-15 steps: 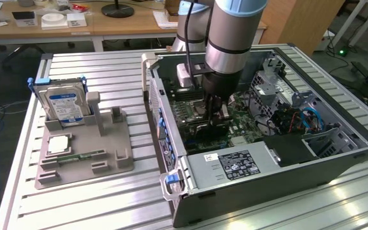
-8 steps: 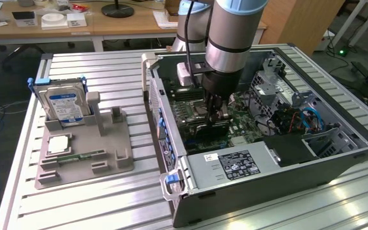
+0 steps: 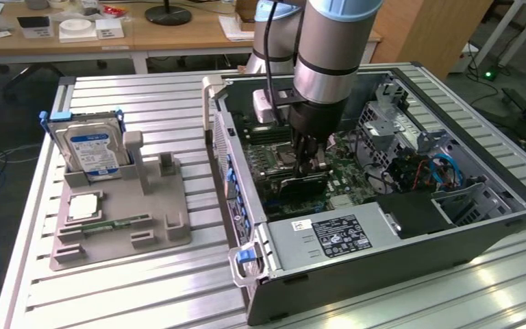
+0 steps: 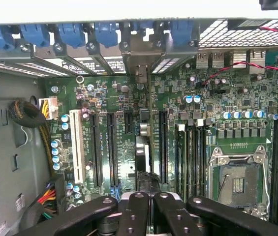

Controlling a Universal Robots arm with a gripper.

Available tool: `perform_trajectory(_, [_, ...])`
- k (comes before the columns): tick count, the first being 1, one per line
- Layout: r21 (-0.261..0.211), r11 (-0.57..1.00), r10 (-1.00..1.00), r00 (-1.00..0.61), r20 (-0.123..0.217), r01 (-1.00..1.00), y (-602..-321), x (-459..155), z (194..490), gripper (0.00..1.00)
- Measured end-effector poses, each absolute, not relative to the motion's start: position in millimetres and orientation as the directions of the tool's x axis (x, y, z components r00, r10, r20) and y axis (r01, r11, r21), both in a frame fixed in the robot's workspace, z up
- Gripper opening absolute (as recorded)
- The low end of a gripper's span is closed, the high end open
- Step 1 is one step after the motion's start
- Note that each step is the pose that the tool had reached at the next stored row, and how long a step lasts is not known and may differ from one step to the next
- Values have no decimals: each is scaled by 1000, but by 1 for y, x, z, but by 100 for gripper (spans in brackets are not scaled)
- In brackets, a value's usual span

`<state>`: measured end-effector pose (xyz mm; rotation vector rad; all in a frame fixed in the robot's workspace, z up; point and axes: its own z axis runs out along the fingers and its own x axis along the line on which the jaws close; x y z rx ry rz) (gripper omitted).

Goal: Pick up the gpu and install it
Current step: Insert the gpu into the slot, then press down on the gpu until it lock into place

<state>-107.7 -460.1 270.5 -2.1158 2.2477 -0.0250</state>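
Observation:
The gpu [image 3: 301, 186], a thin dark card, stands on edge in the green motherboard [image 3: 345, 175] inside the open computer case [image 3: 355, 291]. In the wrist view the gpu [image 4: 142, 147] appears edge-on, running along a slot to its metal bracket at the case's back wall. My gripper [image 3: 305, 164] reaches down into the case directly over the card's upper edge. Its black fingers [image 4: 134, 216] are pressed together, so my gripper [image 4: 151, 199] is shut. They do not pinch the card; whether they rest on it is hidden.
A silver power supply [image 3: 336, 236] fills the case's near end, and cables and a drive cage lie toward the exterior view's right. Long black slots [image 4: 113, 147] and an empty processor socket [image 4: 237, 182] flank the card. A grey fixture [image 3: 144, 212] holds a hard drive [image 3: 94, 151] and a memory stick [image 3: 112, 224].

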Motion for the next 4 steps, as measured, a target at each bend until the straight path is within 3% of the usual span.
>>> perform_trajectory(4, [-49,61,-998,-60,-29,-997,-460,-108,271,11])
